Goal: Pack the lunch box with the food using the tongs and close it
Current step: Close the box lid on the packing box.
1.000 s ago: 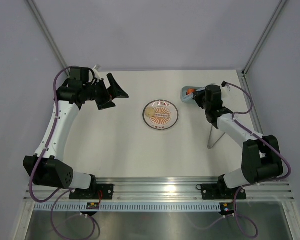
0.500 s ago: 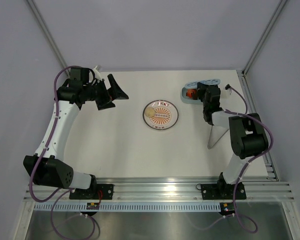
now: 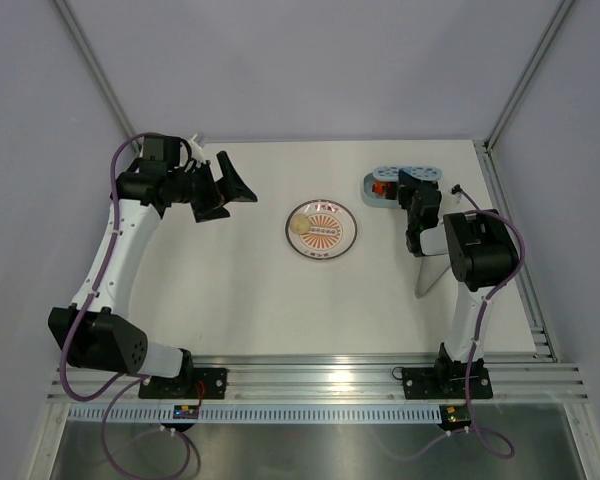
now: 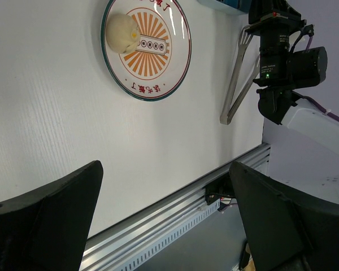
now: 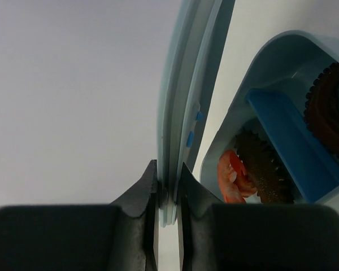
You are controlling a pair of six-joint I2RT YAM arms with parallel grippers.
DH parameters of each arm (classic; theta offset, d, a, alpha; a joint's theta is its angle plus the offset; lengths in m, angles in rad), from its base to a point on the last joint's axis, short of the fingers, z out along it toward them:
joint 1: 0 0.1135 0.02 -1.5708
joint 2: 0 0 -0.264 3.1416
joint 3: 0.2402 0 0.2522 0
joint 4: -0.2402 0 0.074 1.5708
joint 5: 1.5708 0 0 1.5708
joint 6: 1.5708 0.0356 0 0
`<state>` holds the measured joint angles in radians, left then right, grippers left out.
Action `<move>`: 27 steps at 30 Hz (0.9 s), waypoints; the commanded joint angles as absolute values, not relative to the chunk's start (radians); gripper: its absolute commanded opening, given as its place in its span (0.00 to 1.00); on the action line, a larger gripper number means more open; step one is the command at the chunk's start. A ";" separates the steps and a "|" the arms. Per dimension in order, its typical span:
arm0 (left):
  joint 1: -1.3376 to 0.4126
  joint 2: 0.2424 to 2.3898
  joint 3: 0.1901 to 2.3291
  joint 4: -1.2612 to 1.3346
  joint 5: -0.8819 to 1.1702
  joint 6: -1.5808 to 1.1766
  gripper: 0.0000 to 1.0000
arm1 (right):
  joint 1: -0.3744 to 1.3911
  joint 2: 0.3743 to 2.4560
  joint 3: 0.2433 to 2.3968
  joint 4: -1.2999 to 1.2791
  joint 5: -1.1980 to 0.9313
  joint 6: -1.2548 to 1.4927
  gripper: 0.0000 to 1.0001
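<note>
The right jaws are pinched narrow on the lid [image 5: 178,101]. It stands on edge between them, its rim running straight out from the grip. The top of the wrist view cuts it off, so I can't see how far it reaches.

Just to the right of those jaws sits the lunch box [image 5: 282,56], open, with only one end showing. A blue divider [image 5: 285,141] crosses it. On the side nearest the jaws lie a red-orange piece [image 5: 231,178] and a dark brown ridged piece [image 5: 265,169]. Past the divider, a second dark piece [image 5: 330,113] is sliced by the picture's edge. From above, the right arm [image 3: 475,250] hides much of the box, and I cannot tell whether lid and box touch.

The tongs [image 4: 237,79] lie flat on the tabletop [image 3: 240,290], back behind the right jaws toward that arm's base. Their free ends are lost under the arm.

The left jaws are spread wide, well across the tabletop from the right ones. Their dark fingers [image 4: 45,226] fill the bottom corners of the wrist view. Ahead of them lies the plate [image 4: 178,62], its far rim cropped, with a pale round lump [image 4: 121,34] on it.
</note>
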<state>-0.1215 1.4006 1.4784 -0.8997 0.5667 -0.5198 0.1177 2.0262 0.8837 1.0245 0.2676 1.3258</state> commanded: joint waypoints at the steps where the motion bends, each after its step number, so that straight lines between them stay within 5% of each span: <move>1: -0.124 1.411 1.479 -0.888 0.560 -0.505 0.99 | 0.121 2.028 0.874 1.120 0.268 1.350 0.00; 13: -0.126 1.411 1.468 -0.887 0.555 -0.506 0.99 | 0.124 2.043 0.853 1.120 0.268 1.390 0.00; 22: -0.126 1.397 1.459 -0.891 0.554 -0.503 0.99 | 0.129 2.037 0.858 1.080 0.255 1.414 0.11; 27: -0.126 1.388 1.453 -0.891 0.552 -0.503 0.99 | 0.138 2.022 0.844 1.072 0.264 1.414 0.08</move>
